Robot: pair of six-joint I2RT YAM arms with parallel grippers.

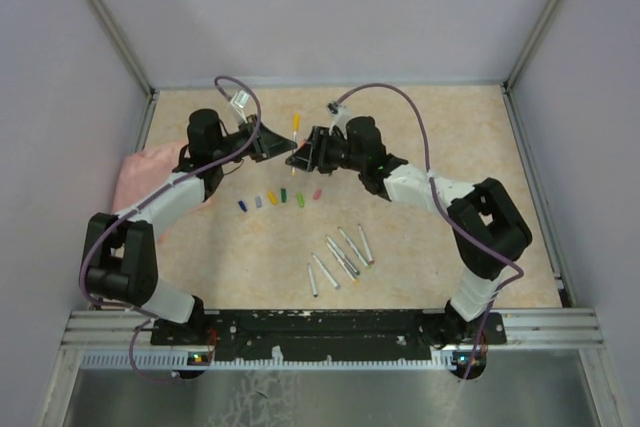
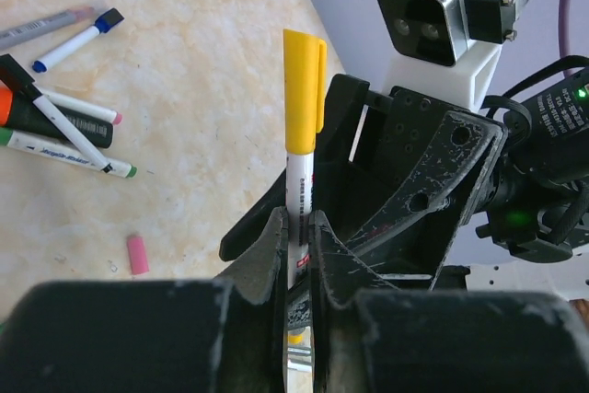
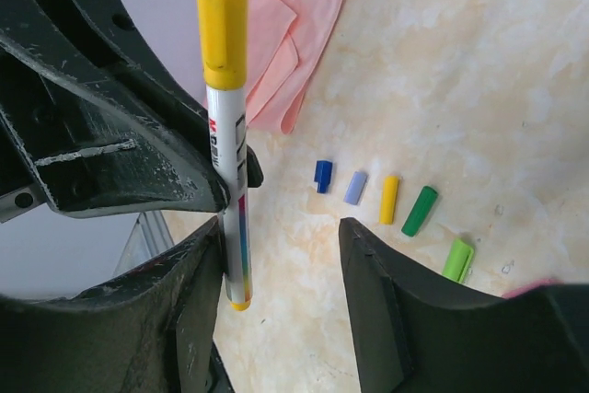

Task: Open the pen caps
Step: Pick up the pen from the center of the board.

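A white pen (image 2: pixel 298 192) with a yellow pen cap (image 2: pixel 304 89) is held level above the table, cap still on. My left gripper (image 2: pixel 297 229) is shut on its barrel behind the cap. My right gripper (image 3: pixel 281 255) is open around the pen's other end (image 3: pixel 235 255), which rests against one finger (image 3: pixel 198 269) with a wide gap to the other. From above, both grippers (image 1: pixel 283 150) (image 1: pixel 303 155) meet at the pen (image 1: pixel 296 128). Several loose pen caps lie in a row: blue (image 3: pixel 322 176), lilac (image 3: pixel 355 187), yellow (image 3: pixel 389 200), green (image 3: pixel 420 211), light green (image 3: pixel 457 260), pink.
A pink cloth (image 1: pixel 140 177) lies at the table's left side, under the left arm. Several uncapped pens (image 1: pixel 340 252) lie in a loose group near the front middle. A pink cap (image 2: pixel 137 254) sits at the right end of the row.
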